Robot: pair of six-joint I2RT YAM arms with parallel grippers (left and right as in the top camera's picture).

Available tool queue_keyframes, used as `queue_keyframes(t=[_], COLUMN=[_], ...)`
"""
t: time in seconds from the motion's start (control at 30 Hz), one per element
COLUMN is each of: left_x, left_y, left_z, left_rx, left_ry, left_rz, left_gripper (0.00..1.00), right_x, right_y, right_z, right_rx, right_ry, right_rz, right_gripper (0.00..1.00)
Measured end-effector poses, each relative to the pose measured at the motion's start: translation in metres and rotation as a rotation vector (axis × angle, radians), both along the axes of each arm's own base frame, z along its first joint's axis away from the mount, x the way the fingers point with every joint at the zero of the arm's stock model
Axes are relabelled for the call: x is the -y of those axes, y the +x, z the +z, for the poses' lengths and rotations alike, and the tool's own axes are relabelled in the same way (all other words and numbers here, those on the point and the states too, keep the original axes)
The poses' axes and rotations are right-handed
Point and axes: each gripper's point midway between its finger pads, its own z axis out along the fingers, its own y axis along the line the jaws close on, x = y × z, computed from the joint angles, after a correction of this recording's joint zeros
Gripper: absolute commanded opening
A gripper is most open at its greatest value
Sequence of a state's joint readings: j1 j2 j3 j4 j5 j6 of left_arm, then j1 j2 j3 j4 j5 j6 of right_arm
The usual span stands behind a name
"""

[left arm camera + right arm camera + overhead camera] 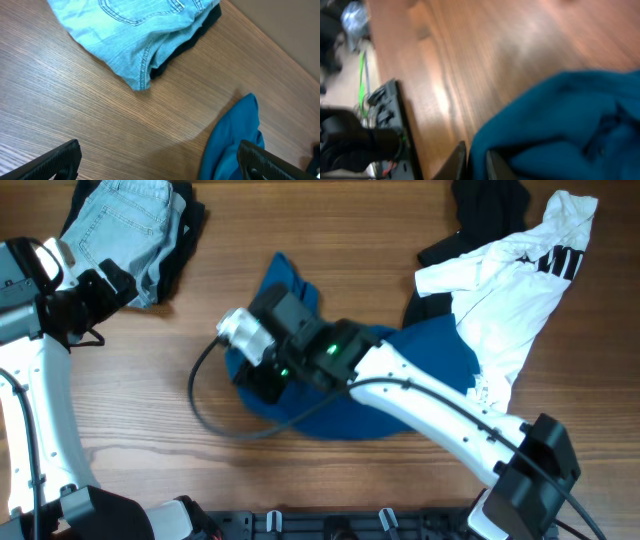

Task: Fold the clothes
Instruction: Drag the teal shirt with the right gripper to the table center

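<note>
A blue garment [410,365] lies crumpled in the middle of the table, with a corner reaching up and left. My right gripper [262,372] is over its left part and is shut on a fold of the blue garment [555,120]; the wrist view is blurred. My left gripper [95,305] is open and empty at the far left, above bare wood, with the blue garment's corner [235,135] beside its right finger. Its fingers [160,162] stand wide apart.
Folded light-blue jeans [125,225] lie on a black garment at the back left; they also show in the left wrist view [135,35]. A white shirt with black print [520,280] and a black garment [485,205] lie at the back right. A black cable [205,410] loops left of the blue garment.
</note>
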State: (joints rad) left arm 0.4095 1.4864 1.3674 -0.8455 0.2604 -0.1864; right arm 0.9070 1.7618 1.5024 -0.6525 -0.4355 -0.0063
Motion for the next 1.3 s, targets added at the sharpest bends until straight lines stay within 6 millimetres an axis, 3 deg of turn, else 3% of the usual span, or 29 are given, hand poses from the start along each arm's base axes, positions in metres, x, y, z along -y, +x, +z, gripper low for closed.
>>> queue_keyframes(t=[0.17, 0.3, 0.37, 0.4, 0.5, 0.63, 0.77, 0.9, 1.03, 1.17, 1.3], left_x=[-0.001, -0.001, -0.001, -0.001, 0.002, 0.021, 0.063, 0.113, 0.146, 0.172, 0.192], left_y=[0.000, 0.000, -0.001, -0.002, -0.004, 0.000, 0.009, 0.022, 0.030, 0.033, 0.033], left_z=[0.000, 0.000, 0.000, -0.001, -0.002, -0.002, -0.002, -0.012, -0.035, -0.056, -0.067], left_rx=[0.001, 0.000, -0.004, -0.005, -0.017, -0.015, -0.005, -0.012, -0.052, -0.098, -0.115], left_ry=[0.000, 0.000, -0.002, -0.003, -0.011, -0.022, 0.004, 0.024, 0.022, 0.016, 0.015], left_rz=[0.004, 0.004, 0.004, 0.004, -0.001, -0.072, -0.235, -0.395, -0.493, -0.560, -0.610], left_gripper=[1.00, 1.00, 1.00, 1.00, 1.00, 1.00, 1.00, 1.00, 1.00, 1.00, 1.00], right_x=[-0.009, -0.010, -0.009, -0.006, 0.008, 0.069, 0.161, 0.251, 0.309, 0.340, 0.359], right_y=[-0.016, -0.020, -0.017, -0.012, 0.013, 0.084, 0.155, 0.203, 0.226, 0.236, 0.236], right_z=[0.003, 0.005, 0.005, 0.005, 0.007, 0.024, 0.037, 0.031, 0.000, -0.053, -0.098], right_rx=[0.020, 0.031, 0.038, 0.037, 0.040, 0.075, 0.100, 0.100, 0.039, -0.086, -0.200], right_ry=[0.021, 0.036, 0.037, 0.031, 0.011, -0.013, -0.033, -0.070, -0.124, -0.191, -0.233], right_rz=[0.089, 0.131, 0.131, 0.104, -0.007, -0.284, -0.576, -0.818, -0.954, -1.027, -1.063], right_gripper=[0.19, 0.48, 0.54, 0.63, 0.69, 0.76, 0.75, 0.74, 0.74, 0.71, 0.69])
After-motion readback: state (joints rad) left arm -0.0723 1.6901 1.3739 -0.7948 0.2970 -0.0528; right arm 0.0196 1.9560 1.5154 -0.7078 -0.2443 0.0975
